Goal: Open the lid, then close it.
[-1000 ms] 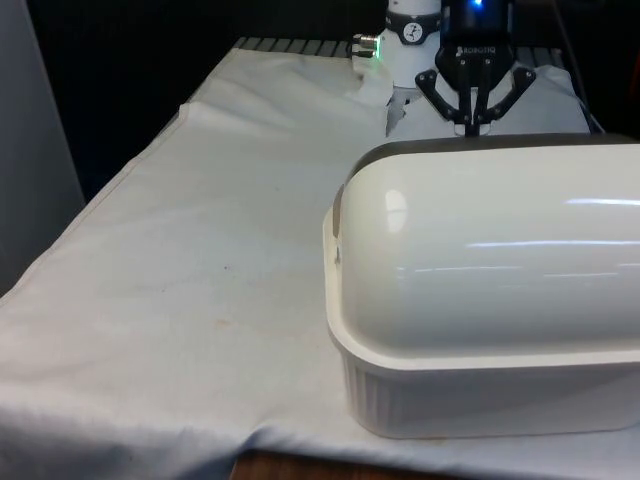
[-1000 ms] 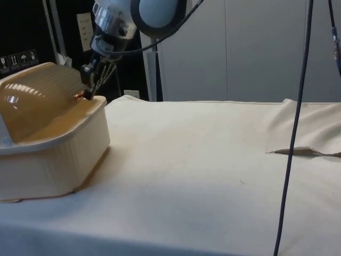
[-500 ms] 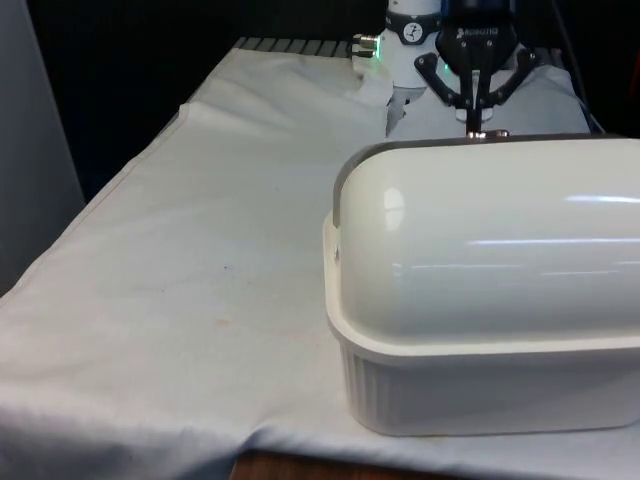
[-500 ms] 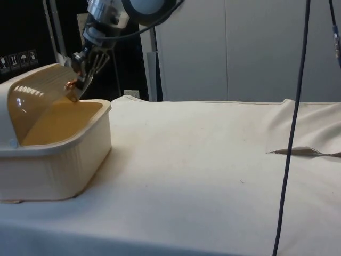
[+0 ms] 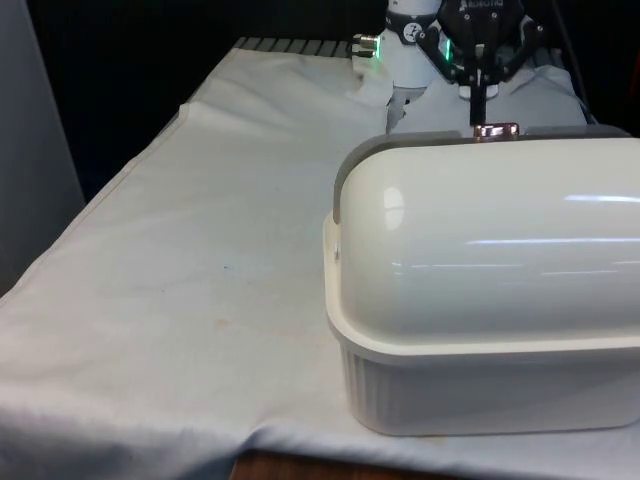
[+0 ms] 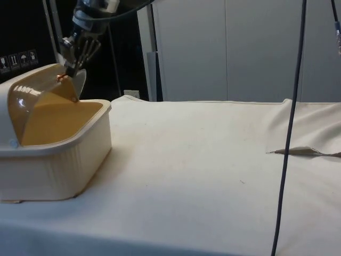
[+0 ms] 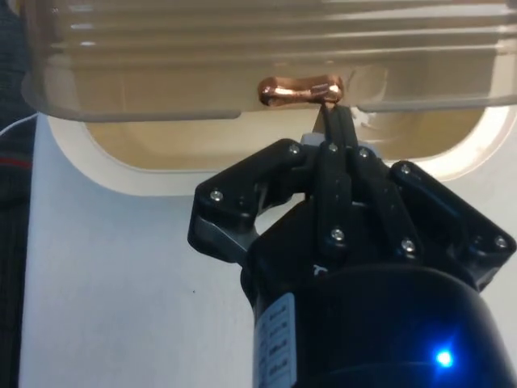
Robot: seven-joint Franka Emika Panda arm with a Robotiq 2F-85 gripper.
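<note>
A cream bread box (image 5: 480, 390) stands at the front view's right, its domed roll lid (image 5: 490, 240) partly rolled back. In the side view the lid's edge (image 6: 69, 90) is raised above the box's open mouth (image 6: 58, 114). A small copper handle (image 5: 495, 130) (image 6: 62, 77) (image 7: 299, 89) sits on the lid's edge. My gripper (image 5: 481, 100) (image 6: 70, 66) (image 7: 333, 121) is shut, its joined fingertips touching the handle's end from above. The tan inside of the box (image 7: 242, 137) shows beneath the lifted lid (image 7: 242, 48).
The white cloth (image 5: 200, 260) covers the table, with a raised fold (image 6: 303, 152) at the side view's right. A dark cable (image 6: 290, 133) hangs down in front of that side. The robot's base (image 5: 410, 50) stands just behind the box.
My gripper has risen and moved back over the box with the handle. The lid has rolled further open, and the box's mouth is now uncovered.
</note>
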